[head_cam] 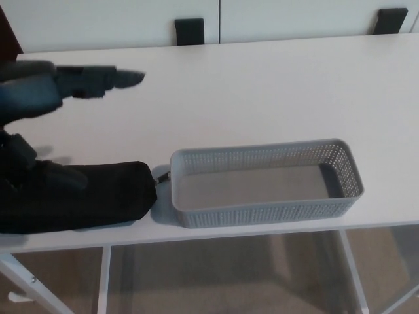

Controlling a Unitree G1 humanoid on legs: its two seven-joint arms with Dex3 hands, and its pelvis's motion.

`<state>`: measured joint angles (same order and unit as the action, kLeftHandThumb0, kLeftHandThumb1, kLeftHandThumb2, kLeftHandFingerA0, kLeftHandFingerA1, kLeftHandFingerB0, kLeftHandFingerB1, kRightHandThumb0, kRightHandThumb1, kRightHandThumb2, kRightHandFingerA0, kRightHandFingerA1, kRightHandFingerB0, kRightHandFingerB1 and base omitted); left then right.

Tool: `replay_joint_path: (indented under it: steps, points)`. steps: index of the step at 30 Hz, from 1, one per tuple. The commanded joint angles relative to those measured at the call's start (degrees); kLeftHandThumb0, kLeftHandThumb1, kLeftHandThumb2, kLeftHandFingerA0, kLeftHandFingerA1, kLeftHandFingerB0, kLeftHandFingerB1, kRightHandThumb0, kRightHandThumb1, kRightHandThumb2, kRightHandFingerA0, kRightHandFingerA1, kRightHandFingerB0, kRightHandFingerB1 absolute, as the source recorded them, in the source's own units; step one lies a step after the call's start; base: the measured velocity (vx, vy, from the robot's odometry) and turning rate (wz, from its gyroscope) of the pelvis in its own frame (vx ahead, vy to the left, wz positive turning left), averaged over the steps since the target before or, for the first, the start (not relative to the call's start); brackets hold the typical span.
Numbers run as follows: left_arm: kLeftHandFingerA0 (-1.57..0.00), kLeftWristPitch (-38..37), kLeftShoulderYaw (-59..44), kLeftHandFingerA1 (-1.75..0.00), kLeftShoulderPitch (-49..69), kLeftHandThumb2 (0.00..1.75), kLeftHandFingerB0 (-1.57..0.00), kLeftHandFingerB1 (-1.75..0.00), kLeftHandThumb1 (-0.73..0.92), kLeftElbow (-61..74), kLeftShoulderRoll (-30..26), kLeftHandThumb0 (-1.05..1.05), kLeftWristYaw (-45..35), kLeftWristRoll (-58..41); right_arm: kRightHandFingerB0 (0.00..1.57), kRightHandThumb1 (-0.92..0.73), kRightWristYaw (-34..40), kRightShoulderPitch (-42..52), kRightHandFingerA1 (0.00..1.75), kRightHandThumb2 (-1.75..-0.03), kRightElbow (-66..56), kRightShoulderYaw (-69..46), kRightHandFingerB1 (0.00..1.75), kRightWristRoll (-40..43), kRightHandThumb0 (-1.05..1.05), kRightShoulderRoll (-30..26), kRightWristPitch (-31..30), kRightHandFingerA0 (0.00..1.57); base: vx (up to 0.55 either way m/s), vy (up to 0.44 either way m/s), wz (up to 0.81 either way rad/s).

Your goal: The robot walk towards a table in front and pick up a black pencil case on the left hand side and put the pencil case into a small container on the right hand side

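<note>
The black pencil case (98, 195) lies flat at the table's front left, its zipper pull pointing at the basket. Just to its right stands the small grey perforated container (262, 208), with nothing inside. My left hand (46, 131) hovers over the case's left part. Its upper fingers (108, 78) stretch out to the right above the table, and its thumb (55, 175) lies low over the case. The fingers are spread apart and hold nothing. The left end of the case is hidden behind the hand. My right hand does not show.
The white table (249, 98) reaches across the whole view, and its front edge runs just below the case and the container. Two black handles on white cabinet doors (190, 31) show beyond the far edge. Under the table are white legs (105, 281) and floor.
</note>
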<state>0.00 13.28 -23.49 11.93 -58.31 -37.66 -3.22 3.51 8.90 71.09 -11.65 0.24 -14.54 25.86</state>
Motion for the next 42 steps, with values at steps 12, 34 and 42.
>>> replay_joint_path:
  steps: [12, 34, 42]
  points:
    - [0.0, 11.7, 12.3, 0.0, -5.6, 0.96, 0.0, 0.0, 0.53, -16.2, 1.3, -0.95, -2.8, 22.0, 0.38, -0.45, 0.7, 0.8, 0.62, -0.72, -0.2, -1.0, 0.49, 0.4, -0.38, -2.2, -0.9, 0.66, 0.0, 0.0, 0.0]
    - [0.0, 9.9, 12.9, 0.0, -7.1, 0.6, 0.0, 0.0, 0.51, -19.6, 6.0, -0.95, -8.0, 28.0, 0.44, -0.54, 0.6, 0.3, 0.54, -0.56, 0.5, -1.4, 0.4, 0.4, -0.32, -1.9, -0.9, 0.7, 0.0, 0.0, 0.0]
    - [0.0, 12.5, 14.1, 0.0, -10.2, 0.63, 0.0, 0.0, 0.54, -22.4, 9.7, -1.02, -10.4, 31.0, 0.38, -0.44, 0.7, 0.0, 0.62, -0.72, 0.7, -1.2, 0.48, 0.2, -0.41, -2.1, -0.8, 0.67, 0.0, 0.0, 0.0]
